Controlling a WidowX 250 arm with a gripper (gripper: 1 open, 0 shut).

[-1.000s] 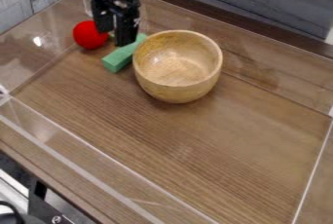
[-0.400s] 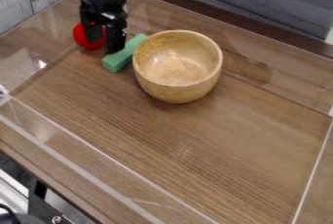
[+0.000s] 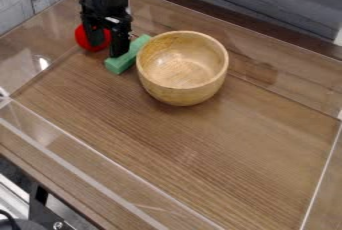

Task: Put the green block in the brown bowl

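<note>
Since a second ago my gripper (image 3: 104, 40) has slid left and sunk lower, away from the spot above the green block's (image 3: 124, 57) upper end and over to the red ball's (image 3: 90, 37) side of it. Now it points straight down at the back left of the wooden table (image 3: 201, 164), its black fingers (image 3: 118, 42) spread wide with nothing between them. I see the fingers partly covering the red ball, and the right one comes down just at the green block's left side; I cannot tell whether it touches. That block lies flat on the table, tilted on a diagonal, its near end pointing toward me and its right edge just beside the brown bowl's (image 3: 151, 86) left wall. Whether block and bowl touch I cannot tell from this view. My brown bowl sits upright to the right of the gripper, and I can see right down to its bare bottom. Clear walls (image 3: 54, 139) ring the table.
</note>
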